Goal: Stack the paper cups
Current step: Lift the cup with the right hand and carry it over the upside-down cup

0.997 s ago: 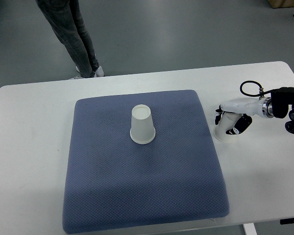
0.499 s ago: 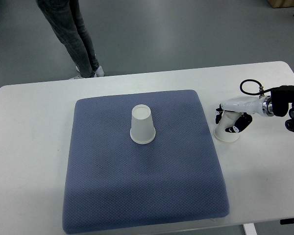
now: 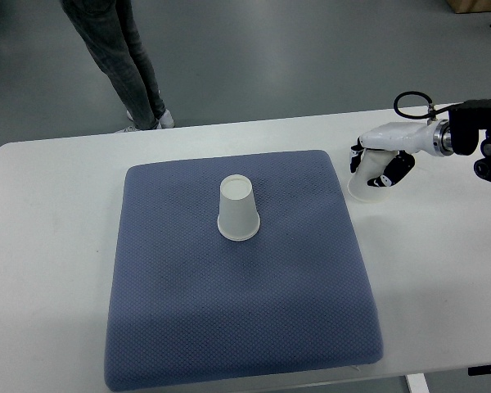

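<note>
1. A mat [image 3: 237, 327] is lying across the middle of the bench [image 3: 49, 246].
2. One paper cup [image 3: 237, 210] is standing upside down on the mat, a little behind its centre.
3. A second cup [image 3: 365, 185] is sitting in the right hand [image 3: 382, 160], just beside the mat's far right corner.
4. A person's legs [image 3: 123, 57] are standing on the floor behind the bench's far left.

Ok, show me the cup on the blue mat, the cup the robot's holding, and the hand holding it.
cup on the mat [image 3: 237, 210], top view, its side wall
held cup [image 3: 362, 187], top view, its lower wall
right hand [image 3: 380, 160], top view, middle of hand
</note>
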Motion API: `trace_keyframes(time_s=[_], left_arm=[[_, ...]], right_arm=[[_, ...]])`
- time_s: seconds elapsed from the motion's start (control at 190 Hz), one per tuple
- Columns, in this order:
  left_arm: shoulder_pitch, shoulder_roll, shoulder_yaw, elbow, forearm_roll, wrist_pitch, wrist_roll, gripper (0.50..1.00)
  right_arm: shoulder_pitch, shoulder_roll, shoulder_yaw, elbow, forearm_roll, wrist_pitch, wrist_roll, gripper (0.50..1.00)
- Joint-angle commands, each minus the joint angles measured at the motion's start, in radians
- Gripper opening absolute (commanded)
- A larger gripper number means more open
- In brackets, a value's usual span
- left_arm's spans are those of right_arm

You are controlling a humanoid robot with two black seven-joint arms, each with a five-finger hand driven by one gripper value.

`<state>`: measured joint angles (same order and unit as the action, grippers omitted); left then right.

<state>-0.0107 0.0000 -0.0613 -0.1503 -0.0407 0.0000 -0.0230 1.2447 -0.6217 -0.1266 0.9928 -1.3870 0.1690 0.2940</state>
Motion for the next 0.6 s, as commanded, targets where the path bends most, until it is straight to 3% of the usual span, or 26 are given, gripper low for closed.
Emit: trace_keyframes(time_s=[0.0, 0.378, 0.593], left_arm=[[0.000, 0.000, 0.000, 0.000, -0.001, 0.000, 0.000, 1.000], [0.000, 0.000, 0.000, 0.000, -0.001, 0.000, 0.000, 1.000], [0.000, 0.000, 0.000, 0.000, -0.001, 0.000, 0.000, 1.000]], right_arm=[[0.052, 0.000, 0.002, 0.023, 0.002, 0.029, 0.002, 0.515], [0.183, 0.099, 0.004, 0.109, 0.017, 0.081, 0.027, 0.515], [0.259, 0.132, 0.005, 0.122, 0.019, 0.165, 0.050, 0.515]])
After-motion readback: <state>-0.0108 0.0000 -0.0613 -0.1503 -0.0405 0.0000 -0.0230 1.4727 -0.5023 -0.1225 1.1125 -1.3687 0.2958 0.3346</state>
